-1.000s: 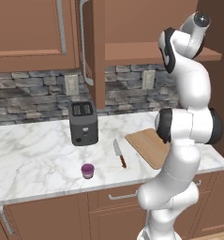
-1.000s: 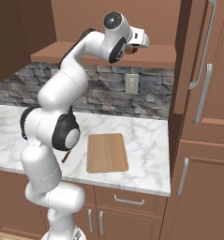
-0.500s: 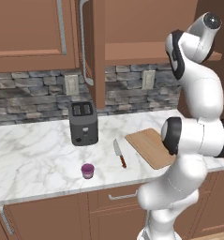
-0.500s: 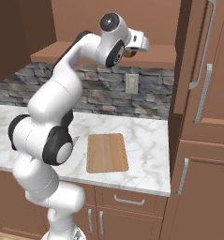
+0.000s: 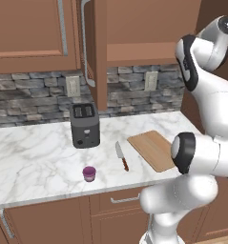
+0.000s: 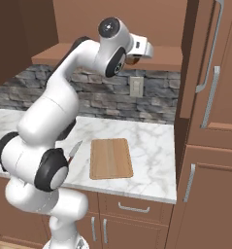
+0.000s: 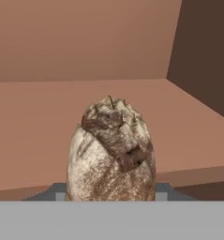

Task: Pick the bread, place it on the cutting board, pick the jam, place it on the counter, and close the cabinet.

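The small pale beige crusty bread lump with dark-brown patches [image 7: 111, 150] is seen at centre-bottom of the hand view, right up against the camera, with the brown wooden shelf [image 7: 38, 126] of the open reddish-brown wall cabinet [image 5: 94, 52] spread behind it. The white arm's two-finger gripper [image 6: 139, 54] is raised to shelf level at upper centre of the right base view, with a bit of brown showing at its tip. The bread appears to be sitting between the fingers, but the tips are hidden behind the loaf, so a firm clench versus a loose bracket cannot be told. Whether the loaf rests on the shelf or is lifted off it cannot be told either. The flat light tan wooden cutting board [image 6: 110, 158] is laid bare at centre of the right base view on the white marble counter [image 6: 151, 146], presumably left free as the drop spot. The tiny purple jam jar [image 5: 89, 173] is placed on the counter at lower-left-centre of the left base view, so that step is judged done. A red-handled knife [image 5: 121, 157] lies between jar and board, and a dark toaster [image 5: 84, 125] stands behind it. The cabinet door is swung out, needed for access and left for last.
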